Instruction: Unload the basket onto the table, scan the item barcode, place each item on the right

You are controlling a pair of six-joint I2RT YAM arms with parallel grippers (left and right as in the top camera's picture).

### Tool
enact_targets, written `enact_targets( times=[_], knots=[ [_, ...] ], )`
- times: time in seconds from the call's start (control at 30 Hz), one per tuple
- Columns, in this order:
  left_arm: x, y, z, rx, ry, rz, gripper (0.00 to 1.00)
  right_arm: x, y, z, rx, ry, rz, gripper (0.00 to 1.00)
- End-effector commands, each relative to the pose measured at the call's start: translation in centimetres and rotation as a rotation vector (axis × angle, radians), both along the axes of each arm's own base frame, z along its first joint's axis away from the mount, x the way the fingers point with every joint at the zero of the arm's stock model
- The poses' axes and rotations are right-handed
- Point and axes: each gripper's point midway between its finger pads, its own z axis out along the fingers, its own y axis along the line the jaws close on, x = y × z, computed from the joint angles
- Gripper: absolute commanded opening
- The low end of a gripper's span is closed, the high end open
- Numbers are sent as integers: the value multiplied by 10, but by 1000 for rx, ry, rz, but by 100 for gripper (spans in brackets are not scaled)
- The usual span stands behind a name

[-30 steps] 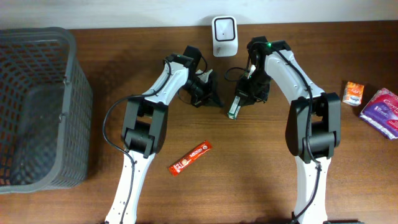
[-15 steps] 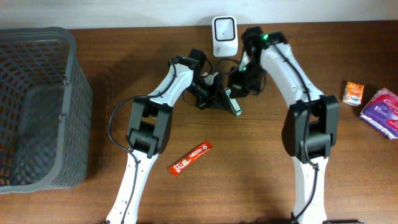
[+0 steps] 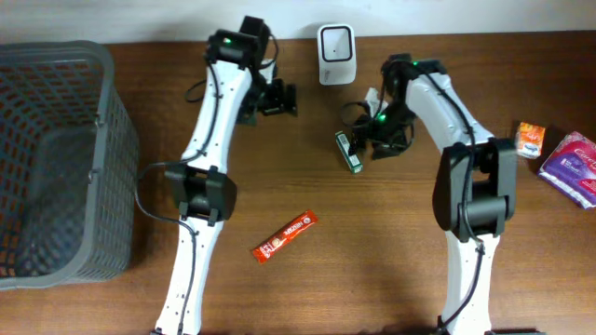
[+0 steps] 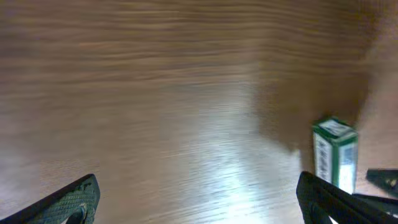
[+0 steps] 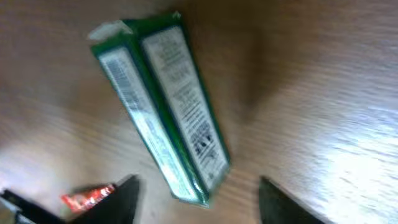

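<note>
The item, a green and white box (image 3: 349, 151), lies flat on the wooden table, a little in front of the white scanner (image 3: 335, 54). My right gripper (image 3: 370, 140) hovers just to its right, closing. In the right wrist view the box (image 5: 165, 99) is tilted, its near end reaching down between the dark fingers (image 5: 118, 200) of the right gripper (image 5: 199, 208) without touching them. My left gripper (image 3: 277, 100) is at the back, left of the scanner, open wide over bare wood. The left wrist view has the box (image 4: 336, 152) at its right, beyond that gripper (image 4: 199, 208).
A grey mesh basket (image 3: 102, 121) fills the left side. A red sachet (image 3: 286, 234) lies in the middle front; it also shows as a red sachet (image 5: 87, 198) in the right wrist view. An orange packet (image 3: 529, 138) and a purple packet (image 3: 573, 166) lie at the right edge.
The right gripper has opened and is now closing again at the box, which lies on the table. The left arm has pulled back and left, away from the box, and its jaws have opened.
</note>
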Motion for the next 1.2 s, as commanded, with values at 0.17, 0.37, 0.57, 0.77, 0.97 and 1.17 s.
enact_targets(
  times=[0.17, 0.37, 0.57, 0.77, 0.97, 1.17],
  knots=[
    [8, 41, 5, 17, 14, 111, 99, -5, 45, -12, -158, -93, 121, 7],
    [8, 41, 5, 18, 12, 105, 99, -3, 71, -14, -210, -130, 56, 4],
    [10, 50, 3, 68, 0, 113, 99, -20, 111, -33, -346, -172, 44, 4],
    [11, 53, 3, 79, -3, 116, 99, -41, 133, -29, -563, -306, 56, 4],
    [11, 53, 3, 79, -3, 115, 100, -16, 81, 57, -598, -350, -66, 4],
    [11, 52, 3, 79, -3, 115, 99, -40, 141, 52, -101, -231, 321, 70]
  ],
)
